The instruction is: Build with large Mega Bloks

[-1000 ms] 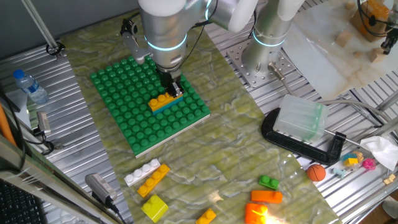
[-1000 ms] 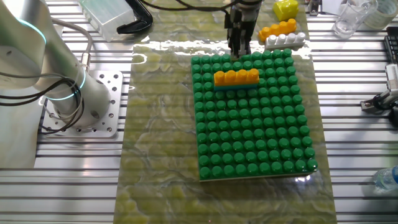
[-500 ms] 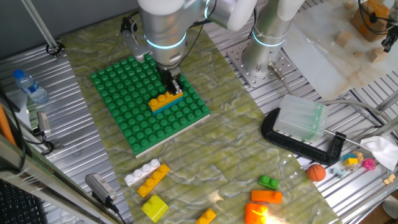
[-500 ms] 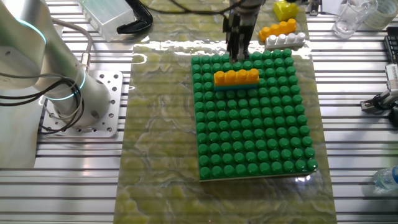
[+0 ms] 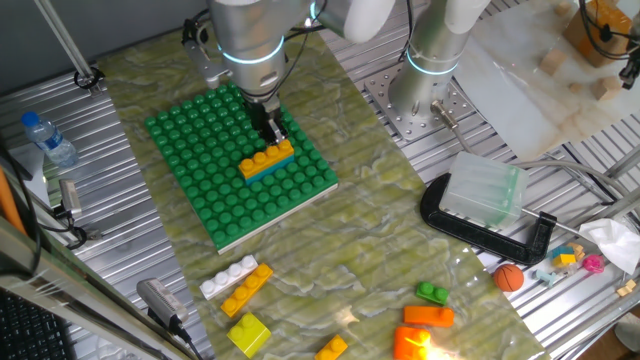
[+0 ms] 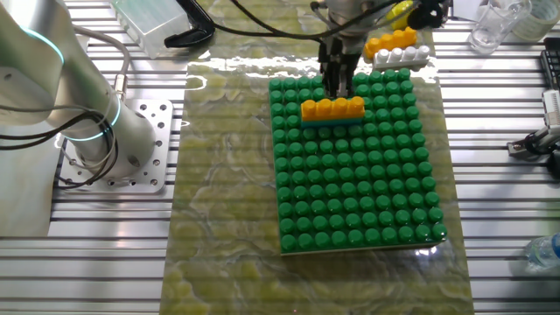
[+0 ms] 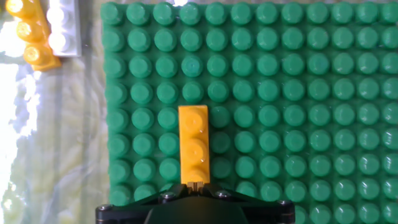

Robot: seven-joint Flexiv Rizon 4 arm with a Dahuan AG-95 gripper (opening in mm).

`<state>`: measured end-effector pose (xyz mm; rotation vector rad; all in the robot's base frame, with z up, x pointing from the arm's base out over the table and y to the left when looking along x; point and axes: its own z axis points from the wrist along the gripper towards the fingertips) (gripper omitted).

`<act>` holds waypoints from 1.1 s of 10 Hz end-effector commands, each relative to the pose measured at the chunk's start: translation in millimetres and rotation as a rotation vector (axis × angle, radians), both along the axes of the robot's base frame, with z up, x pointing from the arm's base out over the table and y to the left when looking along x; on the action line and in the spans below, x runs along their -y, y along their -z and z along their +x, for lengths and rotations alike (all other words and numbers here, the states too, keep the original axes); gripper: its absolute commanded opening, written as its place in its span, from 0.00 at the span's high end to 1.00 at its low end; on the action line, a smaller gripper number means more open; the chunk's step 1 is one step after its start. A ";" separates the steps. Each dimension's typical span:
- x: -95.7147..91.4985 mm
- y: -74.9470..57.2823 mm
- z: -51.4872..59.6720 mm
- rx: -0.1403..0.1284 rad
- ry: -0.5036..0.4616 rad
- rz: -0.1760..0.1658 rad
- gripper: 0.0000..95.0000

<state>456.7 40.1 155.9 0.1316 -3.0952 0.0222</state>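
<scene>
Your tool (image 6: 337,81) has moved since a moment ago. It has slid over the green board (image 5: 190,170) and now hangs just behind the orange bar (image 5: 267,159). The orange bar has not moved. It sits on a blue bar (image 5: 272,168), pressed onto the green board. The tool is pressed together. It pinches nothing. A white bar (image 5: 228,277) and a yellow-orange bar (image 5: 246,290) lie side by side on the table (image 5: 380,250). No writing can be read.
</scene>
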 end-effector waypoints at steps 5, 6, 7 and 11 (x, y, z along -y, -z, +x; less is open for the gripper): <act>-1.9 14.3 -7.8 -0.015 -0.022 0.015 1.00; -1.9 14.3 -7.9 -0.015 -0.026 0.015 1.00; -1.9 14.3 -7.9 -0.015 -0.028 0.016 1.00; -1.5 14.6 -8.4 -0.020 -0.027 0.014 1.00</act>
